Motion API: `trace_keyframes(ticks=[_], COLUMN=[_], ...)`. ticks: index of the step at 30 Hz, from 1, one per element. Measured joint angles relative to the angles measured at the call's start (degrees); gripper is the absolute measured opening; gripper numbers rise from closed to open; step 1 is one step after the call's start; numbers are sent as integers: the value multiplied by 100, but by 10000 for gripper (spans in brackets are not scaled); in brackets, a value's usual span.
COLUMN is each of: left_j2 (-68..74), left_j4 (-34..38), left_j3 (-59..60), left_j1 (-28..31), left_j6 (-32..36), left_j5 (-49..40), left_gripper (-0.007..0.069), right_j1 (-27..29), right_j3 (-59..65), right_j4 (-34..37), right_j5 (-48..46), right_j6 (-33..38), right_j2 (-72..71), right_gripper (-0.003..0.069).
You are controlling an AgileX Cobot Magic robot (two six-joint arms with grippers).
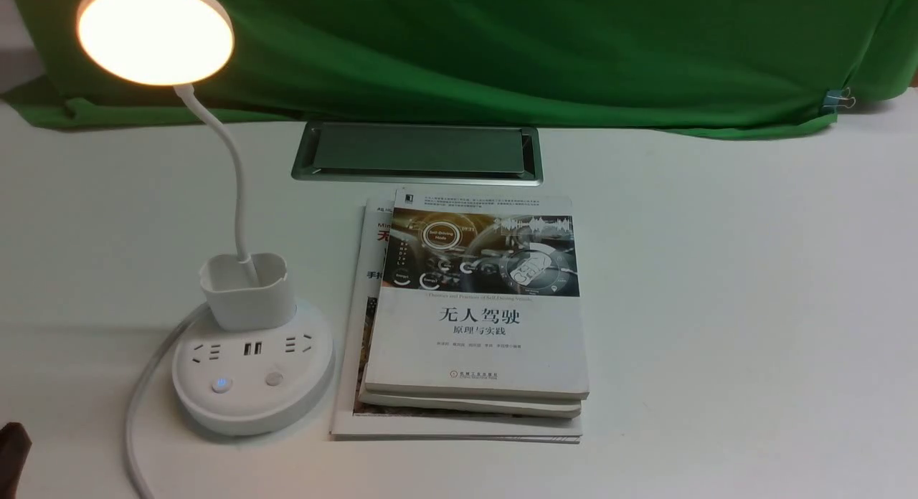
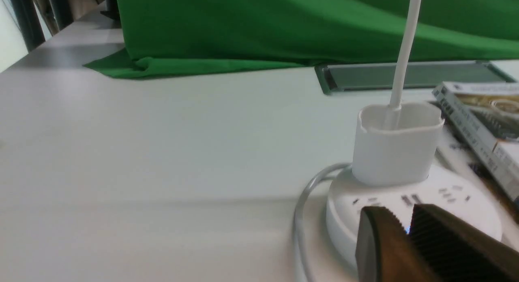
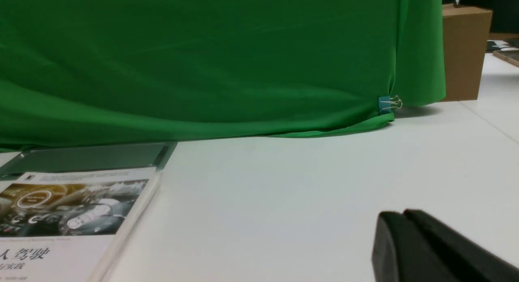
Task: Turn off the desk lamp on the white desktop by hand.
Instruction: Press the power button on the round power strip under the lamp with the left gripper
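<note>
The desk lamp stands on the left of the white desktop (image 1: 717, 305), and its round disc head (image 1: 155, 33) glows warm. Its round base (image 1: 252, 384) carries a cup holder, sockets, a blue-lit button (image 1: 221, 384) and a grey button (image 1: 273, 378). Only a dark tip of my left gripper (image 1: 11, 449) shows at the front-left edge, short of the base. In the left wrist view that gripper (image 2: 405, 217) is shut on nothing, with its tips a sliver apart. It hangs in front of the base (image 2: 446, 193), and blue light shows between the tips. My right gripper (image 3: 399, 217) is shut over bare desktop.
A stack of books (image 1: 477, 320) lies just right of the lamp base. A silver-framed hatch (image 1: 418, 152) sits behind them, and green cloth (image 1: 502, 47) drapes across the back. The lamp's cable (image 1: 136, 420) loops off the front left. A cardboard box (image 3: 464, 51) stands far right.
</note>
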State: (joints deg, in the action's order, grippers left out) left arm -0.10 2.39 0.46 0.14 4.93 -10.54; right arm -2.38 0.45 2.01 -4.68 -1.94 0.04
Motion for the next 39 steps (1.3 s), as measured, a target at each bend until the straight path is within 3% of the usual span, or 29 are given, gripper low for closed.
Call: trace_keyframes(ticks=[5, 9, 15, 23, 24, 29, 33, 39], left_j2=[0, 0, 18, 944, 1411, 2862, 3808, 5171], left_j4=[146, 158, 147, 147, 147, 39, 111, 1067], left_j3=[0, 0, -22, -1552, -2128, -3039, -3138, -3286], left_j1=[0, 0, 0, 0, 0, 0, 0, 0], left_j6=[-268, -980, -1210, -1251, -1254, -1039, -821, -450], left_j5=[1054, 1984, 2581, 1467, 777, -944, -972, -1219], left_gripper=[92, 92, 92, 92, 92, 92, 92, 92], right_j1=[0, 0, 0, 0, 0, 0, 0, 0], right_j3=[0, 0, 0, 0, 0, 0, 0, 0], right_j4=[0, 0, 0, 0, 0, 0, 0, 0], right_j5=[0, 0, 0, 0, 0, 0, 0, 0], right_j6=[0, 0, 0, 0, 0, 0, 0, 0], right_j2=[0, 0, 0, 0, 0, 0, 0, 0], right_gripper=[36, 36, 36, 36, 36, 36, 36, 36])
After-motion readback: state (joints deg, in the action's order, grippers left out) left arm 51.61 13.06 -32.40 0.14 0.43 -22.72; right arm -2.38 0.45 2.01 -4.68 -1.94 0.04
